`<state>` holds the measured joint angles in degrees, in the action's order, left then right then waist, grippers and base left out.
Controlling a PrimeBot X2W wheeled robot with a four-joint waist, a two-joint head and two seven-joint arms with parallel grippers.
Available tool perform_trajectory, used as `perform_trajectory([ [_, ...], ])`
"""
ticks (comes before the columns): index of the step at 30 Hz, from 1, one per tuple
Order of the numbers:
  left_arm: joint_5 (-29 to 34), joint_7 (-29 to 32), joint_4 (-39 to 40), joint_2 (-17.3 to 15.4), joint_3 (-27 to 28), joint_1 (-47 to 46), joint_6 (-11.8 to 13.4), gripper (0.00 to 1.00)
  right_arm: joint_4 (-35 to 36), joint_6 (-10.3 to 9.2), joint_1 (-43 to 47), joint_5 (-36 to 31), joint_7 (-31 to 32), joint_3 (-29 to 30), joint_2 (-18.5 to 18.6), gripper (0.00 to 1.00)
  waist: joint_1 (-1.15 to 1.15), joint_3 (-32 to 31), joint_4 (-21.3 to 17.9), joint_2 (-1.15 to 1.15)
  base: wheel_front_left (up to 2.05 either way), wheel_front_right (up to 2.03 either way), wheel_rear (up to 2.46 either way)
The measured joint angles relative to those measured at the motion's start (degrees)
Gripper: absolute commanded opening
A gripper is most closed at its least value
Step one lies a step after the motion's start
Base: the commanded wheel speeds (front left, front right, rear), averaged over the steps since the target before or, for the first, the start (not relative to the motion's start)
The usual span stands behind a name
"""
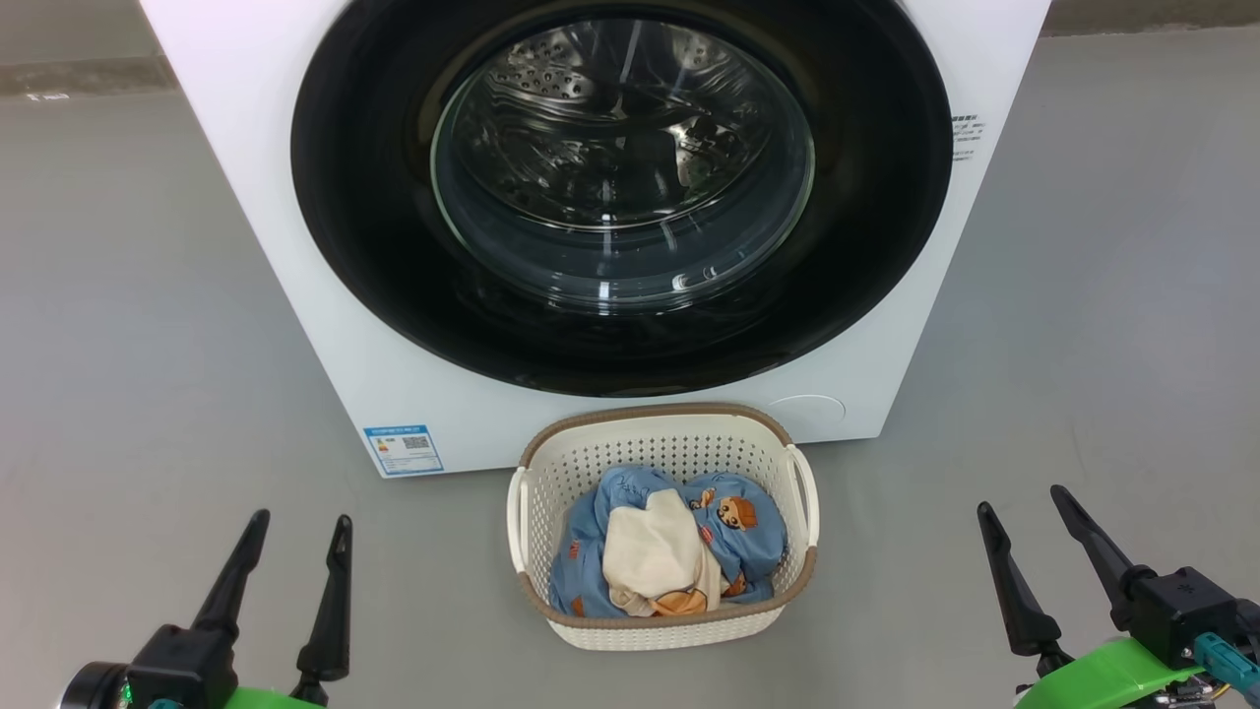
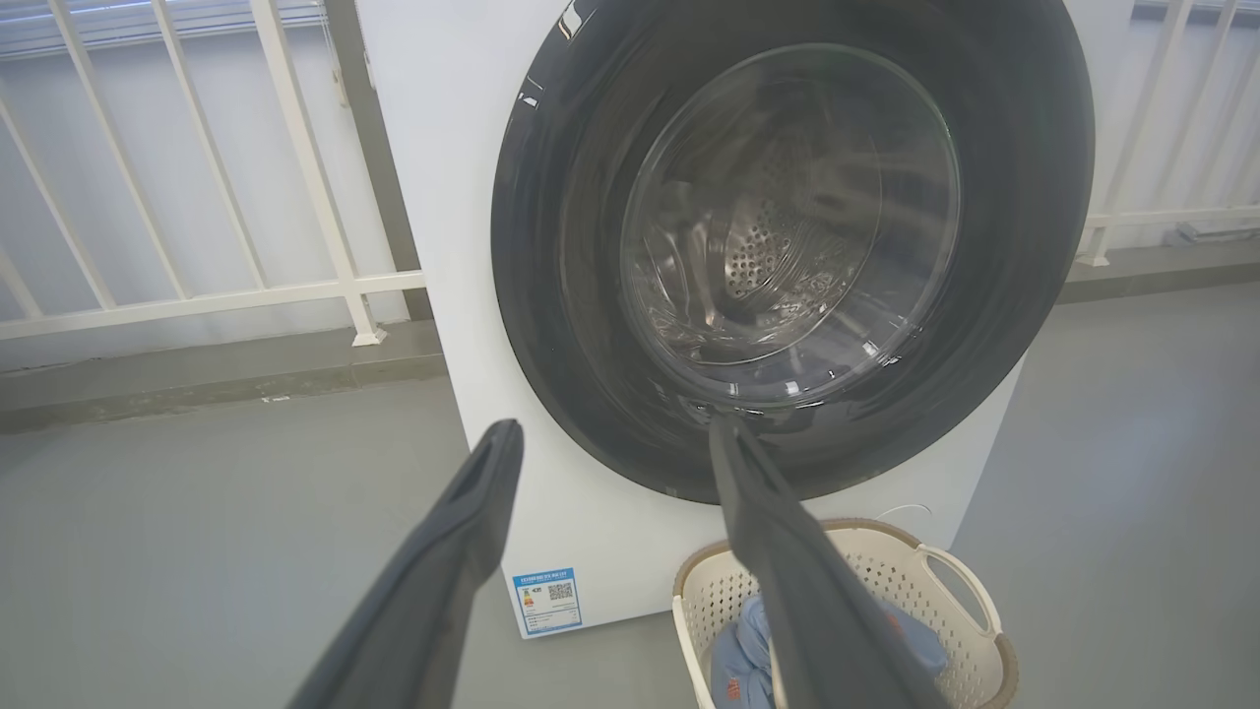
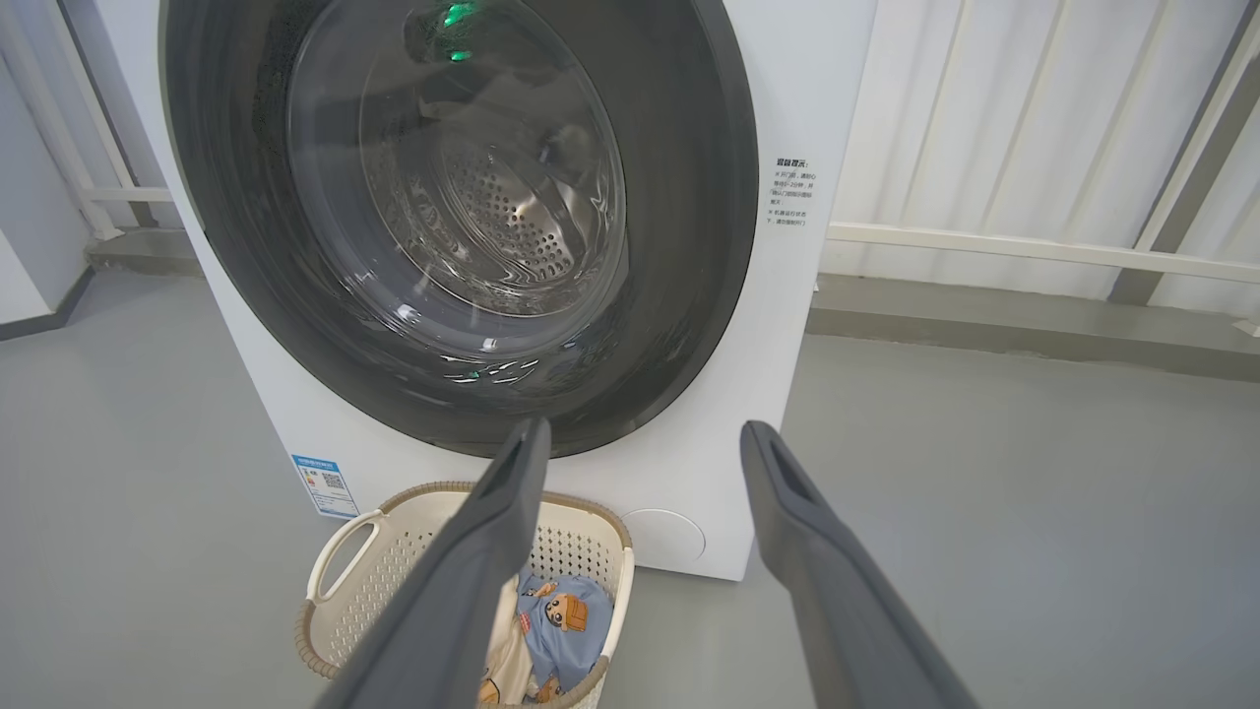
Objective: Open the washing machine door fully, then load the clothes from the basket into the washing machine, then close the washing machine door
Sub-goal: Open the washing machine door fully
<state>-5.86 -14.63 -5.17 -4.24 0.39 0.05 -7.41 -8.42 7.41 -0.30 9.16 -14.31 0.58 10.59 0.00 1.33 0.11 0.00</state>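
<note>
- Washing machine (image 1: pixel 285 246): a big white box is standing on a grey floor (image 1: pixel 128 325). A blue label (image 1: pixel 404 449) is sticking to its front at the lower left corner, and a faint round flap (image 1: pixel 807 412) is showing at the lower right corner
- Door (image 1: pixel 394 295): round, with a wide glossy black rim circling a clear domed window (image 1: pixel 620 167). It is sitting shut, flush with the washing machine's front, and the holed steel drum (image 1: pixel 551 79) is showing through the glass
- Basket (image 1: pixel 551 512): small, cream plastic with holed sides, a brown woven-look rim and a handle on each side. It is resting on the floor just in front of the washing machine, below the door's bottom edge
- Clothes (image 1: pixel 738 537): light blue fabric printed with orange-brown cartoon bears is lying bunched in the basket in front of the washing machine. A plain cream cloth (image 1: pixel 655 551) is lying on top, in the middle of the heap
- Left gripper (image 1: pixel 301 517): its two long dark fingers are standing spread wide and holding nothing. It is hovering over the floor before the washing machine's left corner, well apart from the basket
- Right gripper (image 1: pixel 1021 498): its fingers are likewise standing spread wide and holding nothing. It is hovering before the washing machine's right corner, well apart from the basket
- Railing (image 2: pixel 295 286): white bars are standing behind the washing machine
</note>
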Motion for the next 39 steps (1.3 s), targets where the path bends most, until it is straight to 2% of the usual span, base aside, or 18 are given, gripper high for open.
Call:
perform_trajectory([
  [8, -0.63, 0.00, 0.19, -0.08, -0.08, 0.00, 0.00, 1.00, -0.01, 0.00, 0.00, 0.00, 0.00, -0.01, -0.04, 1.00, 0.00, 0.30, -0.33, 0.00, 0.69, 0.69, -1.37],
  [27, -1.41, 0.00, 0.37, 0.23, 0.22, -0.02, 0.00, 1.00, -0.05, -0.01, -0.01, 0.00, 0.00, 0.01, 0.01, 1.00, 0.00, 0.75, -0.44, 0.00, 1.17, 1.17, -2.35],
  [39, -1.55, 0.00, 0.57, 0.67, 0.29, -0.03, 0.00, 1.00, -0.03, 0.00, -0.01, 0.01, 0.00, -0.02, 0.03, 1.00, 0.00, 1.17, -0.49, 0.00, 0.44, 0.44, -0.87],
])
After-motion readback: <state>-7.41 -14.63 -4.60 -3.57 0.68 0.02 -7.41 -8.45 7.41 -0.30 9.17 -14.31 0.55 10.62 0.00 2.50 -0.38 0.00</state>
